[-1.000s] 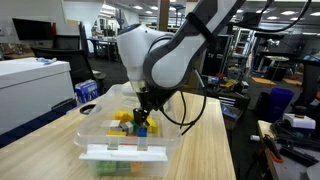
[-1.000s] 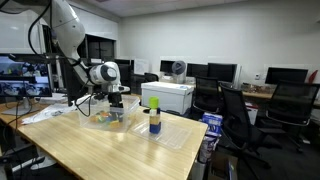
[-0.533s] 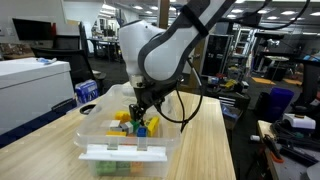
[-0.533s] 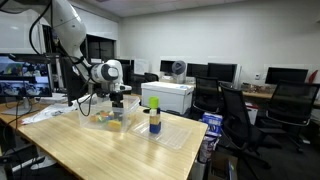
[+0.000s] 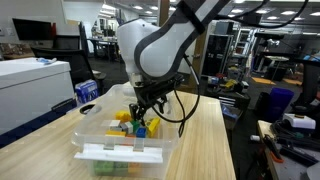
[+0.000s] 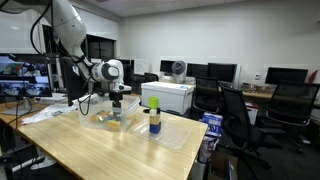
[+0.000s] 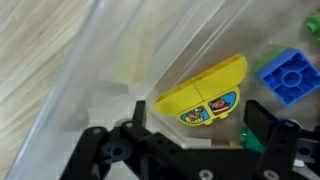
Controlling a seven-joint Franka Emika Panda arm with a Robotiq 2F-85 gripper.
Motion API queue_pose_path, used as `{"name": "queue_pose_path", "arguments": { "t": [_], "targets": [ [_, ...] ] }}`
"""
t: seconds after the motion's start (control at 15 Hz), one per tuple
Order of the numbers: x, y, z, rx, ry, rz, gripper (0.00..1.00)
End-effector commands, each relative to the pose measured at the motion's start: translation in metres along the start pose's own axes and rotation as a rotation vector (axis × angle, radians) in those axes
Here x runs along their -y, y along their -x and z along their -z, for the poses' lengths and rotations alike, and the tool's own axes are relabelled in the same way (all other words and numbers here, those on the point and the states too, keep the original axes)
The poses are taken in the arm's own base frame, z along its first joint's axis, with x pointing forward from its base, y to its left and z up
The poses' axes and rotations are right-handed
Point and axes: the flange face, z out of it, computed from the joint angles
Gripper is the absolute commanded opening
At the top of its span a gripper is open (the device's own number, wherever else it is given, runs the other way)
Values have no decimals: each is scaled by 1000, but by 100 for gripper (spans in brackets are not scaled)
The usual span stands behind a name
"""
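The gripper (image 7: 193,130) hung inside a clear plastic bin (image 5: 96,127), its jaws spread wide and gripping nothing. A yellow toy block (image 7: 205,92) lay on the bin floor between the fingertips, with a blue block (image 7: 288,72) just beside it.

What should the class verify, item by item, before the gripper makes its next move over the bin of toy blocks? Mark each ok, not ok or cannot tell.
1. The gripper stands open: ok.
2. Nothing held between its fingers: ok.
3. The yellow block lies centred ahead of the jaws: ok.
4. The blue block lies apart from the yellow block: cannot tell.
5. Fingers clear of the wall of the clear bin: cannot tell.
6. Bin flat on the wooden table: ok.
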Motion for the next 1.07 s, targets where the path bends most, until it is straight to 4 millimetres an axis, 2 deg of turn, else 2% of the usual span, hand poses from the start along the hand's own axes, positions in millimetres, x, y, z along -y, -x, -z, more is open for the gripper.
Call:
{"name": "queue_pose_path", "arguments": {
  "t": [0.0,0.27,0.67,0.73,0.8,1.0],
  "targets": [
    [3,2,-4,19,-1,-29,100],
    [8,5,-14,-17,-2,10,100],
    [9,-1,-35,-73,-5,43,100],
    [8,-2,-36,-77,-1,41,83],
    [7,-3,-36,-79,0,38,74],
    [6,-6,-33,-92,12,38,52]
  ]
}}
